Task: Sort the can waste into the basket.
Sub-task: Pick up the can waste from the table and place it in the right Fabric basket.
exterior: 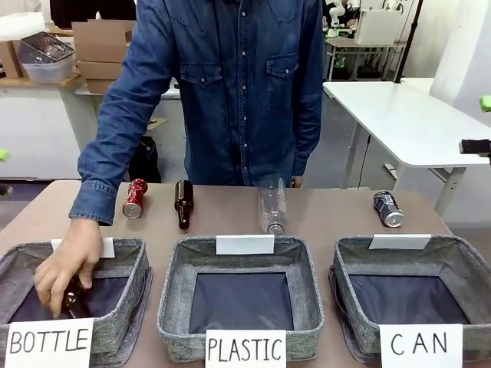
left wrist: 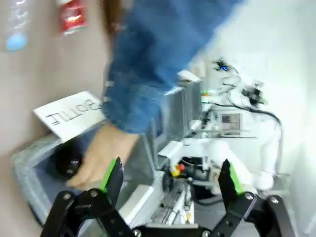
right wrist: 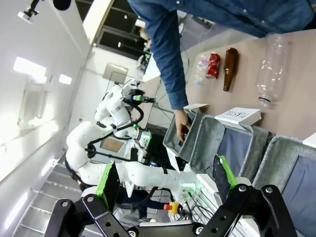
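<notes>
Red and black, the two cans are lying on their sides toward the far edge of the worktop (exterior: 322, 211): the red can (exterior: 134, 199) at the left end, the black can (exterior: 388, 208) at the right end. Between them a brown bottle (exterior: 182, 203) and a clear bottle (exterior: 272, 205) are lying in the same row. The can basket (exterior: 347, 276) is sitting at the near right corner with nothing showing inside it, so I am judging that the sorting of cans is not yet begun.

I am reckoning the black can is the one to take first, with my right arm, since it is lying just beyond the can basket's far rim. It is round and smooth and is likely to roll. So I am planning to come down from above, set my fingers across its body instead of over its silver ends, and close squarely. Then I am thinking of a short carry toward the near edge and a low release over the dark lining.

The red can is waiting for later. The person's hand (exterior: 65, 268) is reaching into the bottle basket (exterior: 130, 284) at the near left corner, and the denim sleeve is passing right beside that can, so reaching there now is risking a bump.

My left tool (left wrist: 170, 180) is standing wide and gripping nothing, hanging above the bottle basket and the person's hand. My right tool (right wrist: 165, 182) is also spread wide, touching nothing, well off the worktop.
</notes>
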